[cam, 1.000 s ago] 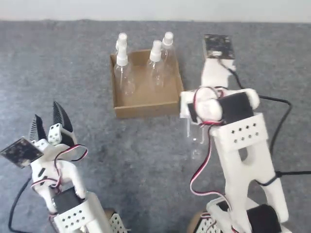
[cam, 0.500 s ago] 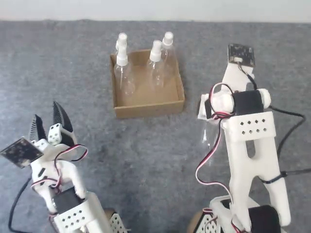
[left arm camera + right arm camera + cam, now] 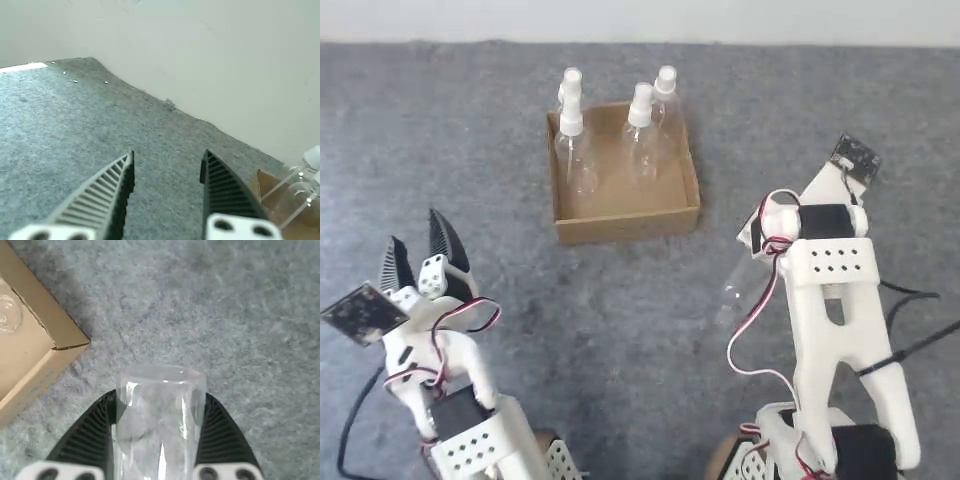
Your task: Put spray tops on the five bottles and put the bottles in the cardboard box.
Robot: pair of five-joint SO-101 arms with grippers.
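Right wrist view is showing the right gripper [image 3: 160, 402] clamping the last bottle [image 3: 159, 385] above the mat [image 3: 250, 315] near the box [image 3: 37, 352], and it is seemingly being set down, calling for lowering it onto the mat outside the box, while the left gripper [image 3: 167, 167] is hanging agape.

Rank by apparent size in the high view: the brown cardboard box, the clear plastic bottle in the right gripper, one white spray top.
1. brown cardboard box
2. clear plastic bottle, partly hidden by the right arm
3. white spray top
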